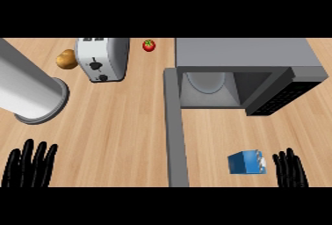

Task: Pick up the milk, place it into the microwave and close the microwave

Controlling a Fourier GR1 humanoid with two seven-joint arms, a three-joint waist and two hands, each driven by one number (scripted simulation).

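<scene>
Milk (pixel 247 162) untouched on counter (pixel 123 132); microwave (pixel 250 66) door (pixel 174 132) open.
Right hand (pixel 290 169) just beside milk, fingers straight, holding nothing, likely staged to grasp. Left hand (pixel 29 165) resting, fingers straight.

A pale wooden worktop (pixel 117 127) fills the view, evenly lit, its grain running top to bottom beneath a toaster (pixel 102 58).
</scene>
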